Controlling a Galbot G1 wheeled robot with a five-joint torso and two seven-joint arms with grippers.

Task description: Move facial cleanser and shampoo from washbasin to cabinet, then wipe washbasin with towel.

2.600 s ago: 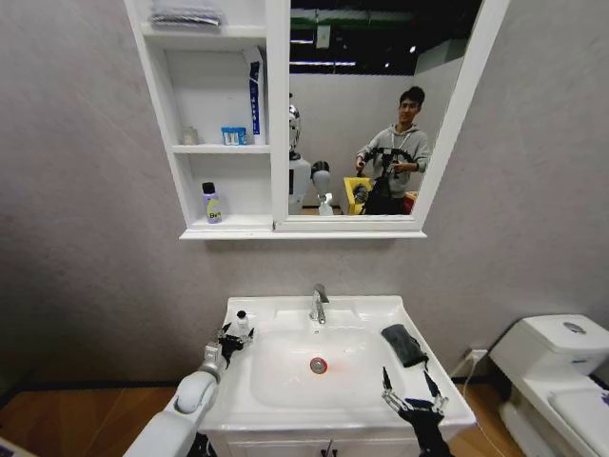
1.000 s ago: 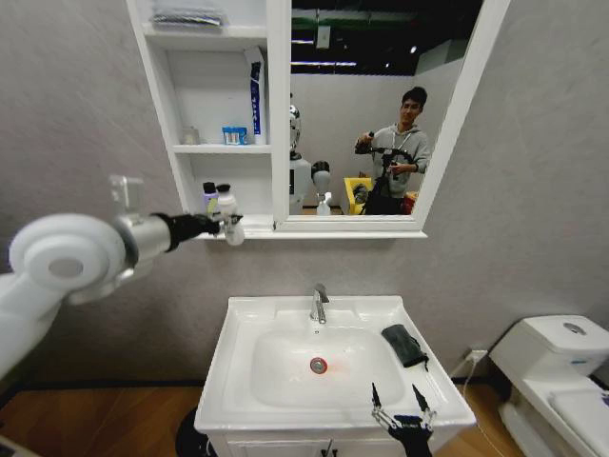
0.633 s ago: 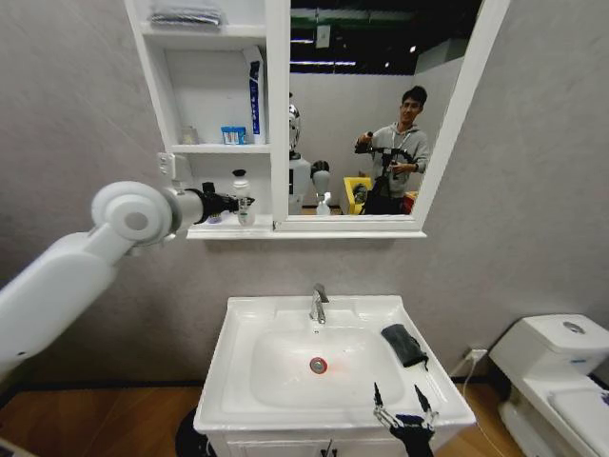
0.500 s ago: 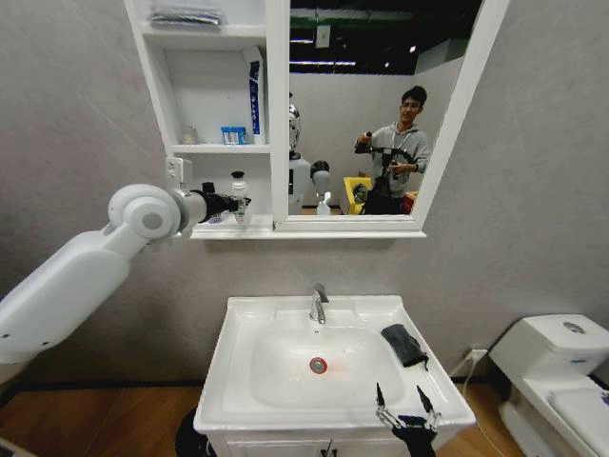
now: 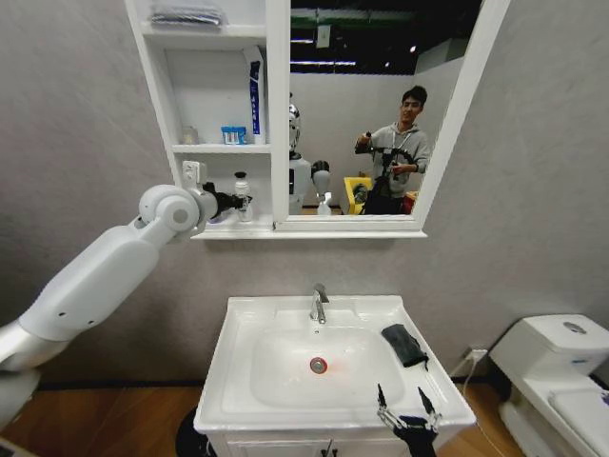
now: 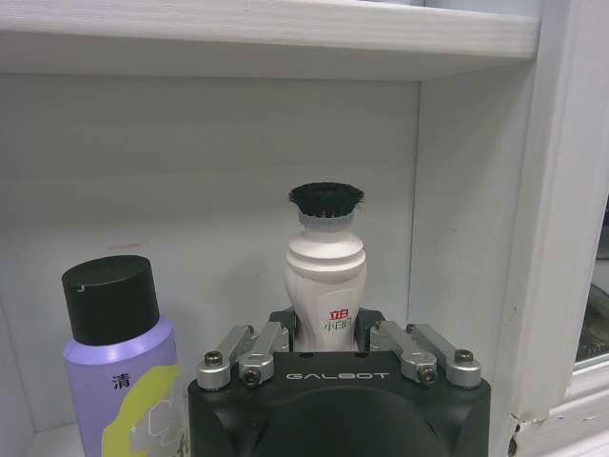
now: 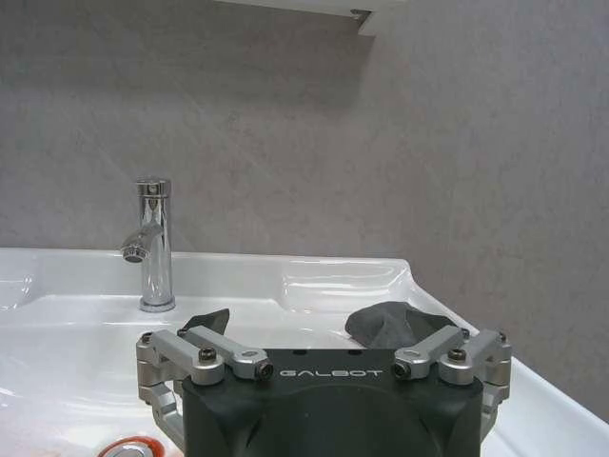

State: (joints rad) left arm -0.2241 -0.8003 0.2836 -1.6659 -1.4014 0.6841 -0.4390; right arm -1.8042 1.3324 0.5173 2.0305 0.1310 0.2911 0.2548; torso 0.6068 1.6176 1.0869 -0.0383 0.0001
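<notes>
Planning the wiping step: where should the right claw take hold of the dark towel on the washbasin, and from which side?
Grip the towel across its narrow width near the middle, coming from above. It lies crumpled on the washbasin rim right of the bowl, with raised folds for a pinch. The right claw, open, hovers at the front rim just short of it; probably only a short reach forward.

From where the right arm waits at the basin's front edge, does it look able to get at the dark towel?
Probably yes. The right gripper hovers open at the front rim of the washbasin, and the towel lies just beyond it on the basin's right ledge with nothing between them. The left gripper is up at the cabinet.
</notes>
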